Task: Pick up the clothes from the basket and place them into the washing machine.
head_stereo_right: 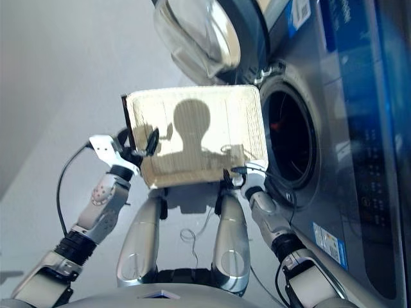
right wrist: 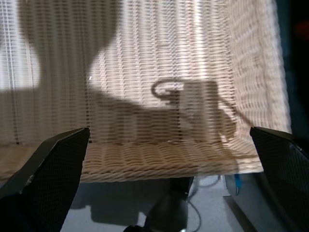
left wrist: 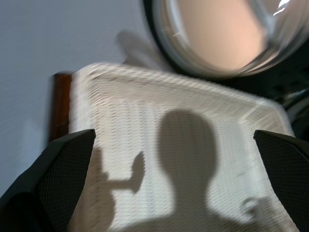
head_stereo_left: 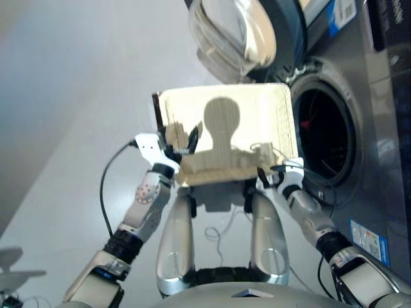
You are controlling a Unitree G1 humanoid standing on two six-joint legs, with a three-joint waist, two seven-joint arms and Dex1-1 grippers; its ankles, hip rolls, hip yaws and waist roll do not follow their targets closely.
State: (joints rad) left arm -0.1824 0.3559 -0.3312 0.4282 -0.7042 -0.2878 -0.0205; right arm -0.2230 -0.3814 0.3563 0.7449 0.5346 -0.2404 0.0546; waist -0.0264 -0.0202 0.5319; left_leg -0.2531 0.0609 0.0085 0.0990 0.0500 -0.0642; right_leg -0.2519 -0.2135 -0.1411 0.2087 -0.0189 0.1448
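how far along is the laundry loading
The cream wicker basket shows no clothes, and something reddish shows inside the washing machine drum, so loading looks finished or nearly so. Left gripper and right gripper are both open and hold nothing. The glass door is open.

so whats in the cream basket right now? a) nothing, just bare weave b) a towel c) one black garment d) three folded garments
a, the basket shows only bare woven wicker in the head and both wrist views, with no clothes lying on it.
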